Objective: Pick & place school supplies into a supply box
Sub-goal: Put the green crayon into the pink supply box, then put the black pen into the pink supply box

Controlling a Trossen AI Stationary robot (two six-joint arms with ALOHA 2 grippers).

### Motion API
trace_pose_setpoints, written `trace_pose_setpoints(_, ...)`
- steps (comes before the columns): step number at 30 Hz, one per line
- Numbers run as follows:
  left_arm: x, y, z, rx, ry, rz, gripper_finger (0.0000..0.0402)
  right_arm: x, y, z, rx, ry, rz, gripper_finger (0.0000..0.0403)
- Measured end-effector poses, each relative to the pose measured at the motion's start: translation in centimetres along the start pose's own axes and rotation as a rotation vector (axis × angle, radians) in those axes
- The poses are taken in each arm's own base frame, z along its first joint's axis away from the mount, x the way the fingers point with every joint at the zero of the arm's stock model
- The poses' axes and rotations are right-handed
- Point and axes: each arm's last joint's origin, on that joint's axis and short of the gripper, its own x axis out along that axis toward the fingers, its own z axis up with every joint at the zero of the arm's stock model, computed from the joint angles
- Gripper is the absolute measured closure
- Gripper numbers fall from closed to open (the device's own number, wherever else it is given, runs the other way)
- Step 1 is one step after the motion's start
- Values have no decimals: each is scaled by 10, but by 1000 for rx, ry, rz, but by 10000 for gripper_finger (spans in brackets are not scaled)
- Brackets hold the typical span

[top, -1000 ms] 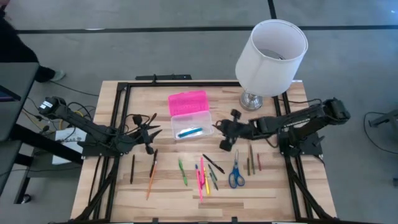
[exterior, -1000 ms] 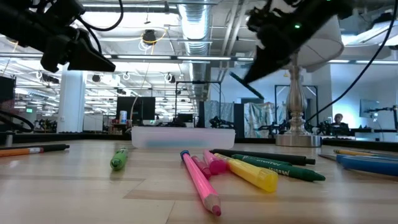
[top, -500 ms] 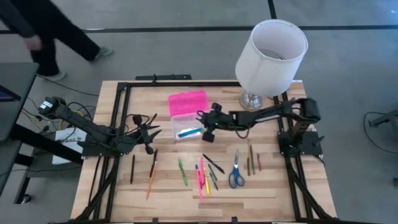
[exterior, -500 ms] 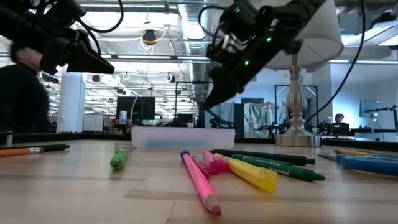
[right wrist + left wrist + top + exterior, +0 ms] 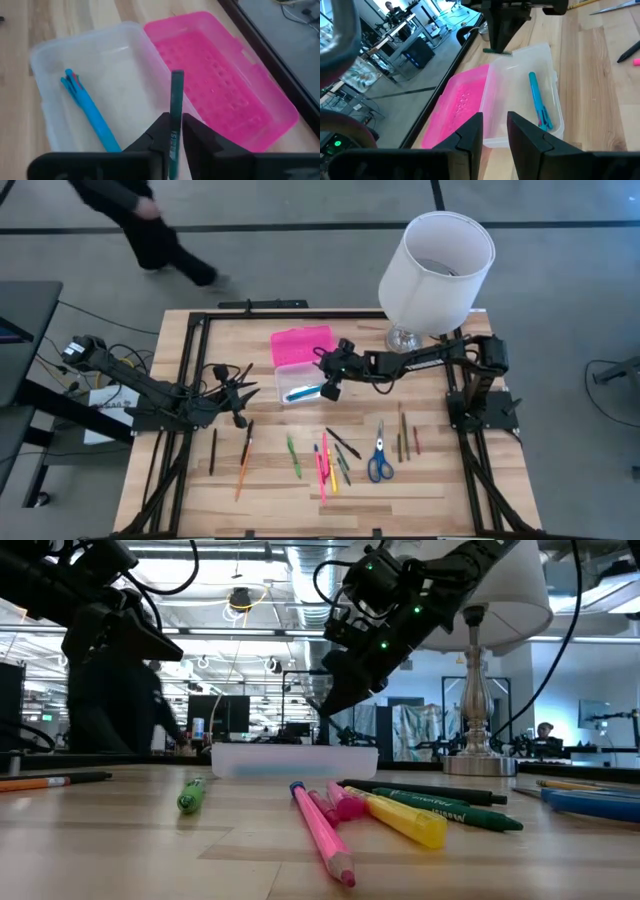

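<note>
The right gripper [image 5: 330,384] hangs above the open supply box [image 5: 306,383], just over the edge where the clear base meets the pink lid [image 5: 301,344], its fingers clamped on a dark green pen [image 5: 175,120] that points out over the lid. A blue pen [image 5: 88,111] already lies in the base, while the other pens, pencils and markers [image 5: 326,461] and the scissors [image 5: 379,457] lie scattered on the table [image 5: 190,360] nearer the front edge. The left gripper [image 5: 243,395] waits beside the box on its left, fingers a little apart with nothing between them
</note>
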Motion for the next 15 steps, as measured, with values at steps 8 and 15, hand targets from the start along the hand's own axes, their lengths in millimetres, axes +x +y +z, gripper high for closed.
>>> trace_pose_setpoints(8,0,-2,0,-56,-5,-82,317,-1,2,1,-35,-4,6,321)
trace_pose_setpoints(15,-2,-5,6,-251,4,-235,317,-32,18,6,-113,26,17,325)
